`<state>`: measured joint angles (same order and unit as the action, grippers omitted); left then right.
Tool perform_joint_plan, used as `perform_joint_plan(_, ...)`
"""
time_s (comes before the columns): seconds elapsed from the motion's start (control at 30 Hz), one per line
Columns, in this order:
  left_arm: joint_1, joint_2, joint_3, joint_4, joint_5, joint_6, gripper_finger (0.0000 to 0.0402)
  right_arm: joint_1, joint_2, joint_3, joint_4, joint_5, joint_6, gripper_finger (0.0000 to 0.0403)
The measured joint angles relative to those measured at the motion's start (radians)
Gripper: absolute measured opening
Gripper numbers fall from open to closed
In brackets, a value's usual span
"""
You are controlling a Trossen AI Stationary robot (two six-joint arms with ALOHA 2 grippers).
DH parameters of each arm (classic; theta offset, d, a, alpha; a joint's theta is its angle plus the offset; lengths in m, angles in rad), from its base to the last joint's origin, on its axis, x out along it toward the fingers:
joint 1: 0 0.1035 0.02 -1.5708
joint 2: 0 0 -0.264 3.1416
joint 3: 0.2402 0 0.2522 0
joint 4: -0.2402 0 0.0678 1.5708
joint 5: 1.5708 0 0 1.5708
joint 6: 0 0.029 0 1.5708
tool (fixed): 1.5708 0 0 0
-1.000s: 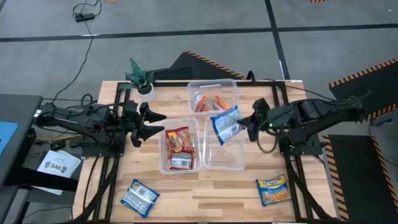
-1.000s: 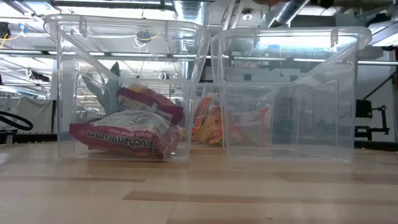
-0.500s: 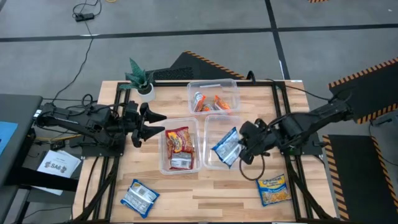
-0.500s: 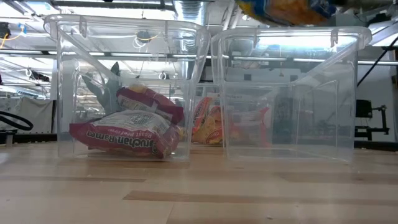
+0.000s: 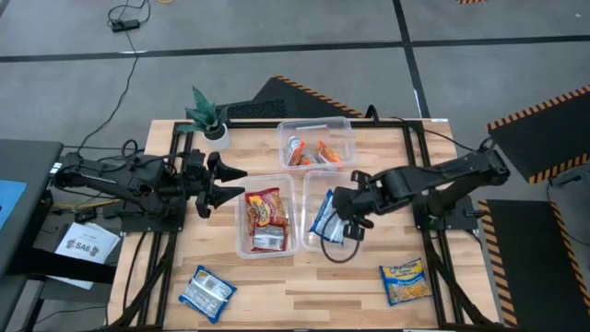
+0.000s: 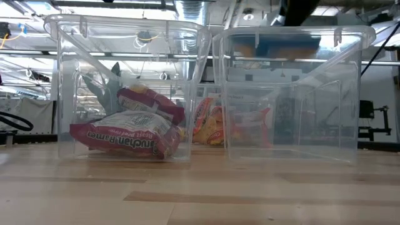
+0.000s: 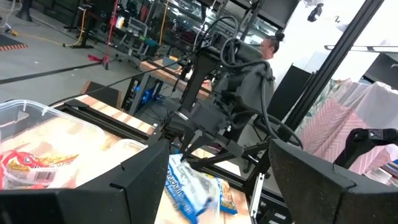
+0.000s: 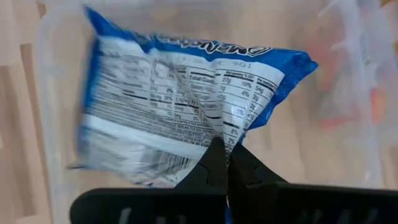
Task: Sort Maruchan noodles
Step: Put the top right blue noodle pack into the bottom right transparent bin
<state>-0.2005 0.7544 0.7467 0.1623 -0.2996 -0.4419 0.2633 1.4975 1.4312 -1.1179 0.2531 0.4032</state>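
Swinging down and toward the left arm over the last second, the right gripper [image 5: 337, 221] has carried its blue-and-white Maruchan packet [image 5: 324, 222] from above the far side of the empty clear bin [image 5: 355, 242] into the bin's mouth, at the side next to the red-packet bin [image 5: 243, 242]. Its fingers are clenched on one corner of the wrapper, and the right wrist view shows the packet [image 8: 186, 112] hanging below them over the bin floor, nutrition panel facing up. In the low view a blue band [image 6: 290, 49] shows through the bin's upper wall, so the packet is inside the walls but not yet lying on the bottom.

By my reading the sort is in its drop-off step: blue goes here, red packets [image 5: 265, 218] lie in the neighbouring bin, and orange ones [image 5: 313, 152] in the far bin. Letting go should be enough.

A second blue-and-white packet [image 5: 206, 292] and a yellow-and-blue packet [image 5: 405, 280] lie loose on the bench [image 5: 304, 295], unsorted. The left gripper [image 5: 232, 183] waits beside the red-packet bin, fingers spread and holding nothing.
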Motion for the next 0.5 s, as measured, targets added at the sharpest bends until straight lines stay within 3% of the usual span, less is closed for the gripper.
perform_joint_plan(0.27, 0.000, 0.000, 0.000, 0.000, 0.000, 0.000, 0.0263, -0.062, 0.012, 0.038, 0.006, -0.035, -0.140, 0.0015)
perform_joint_plan(0.5, 0.000, 0.000, 0.000, -0.018, -0.001, 0.000, 0.0263, -0.069, 0.013, 0.038, 0.003, -0.050, -0.150, 0.0042)
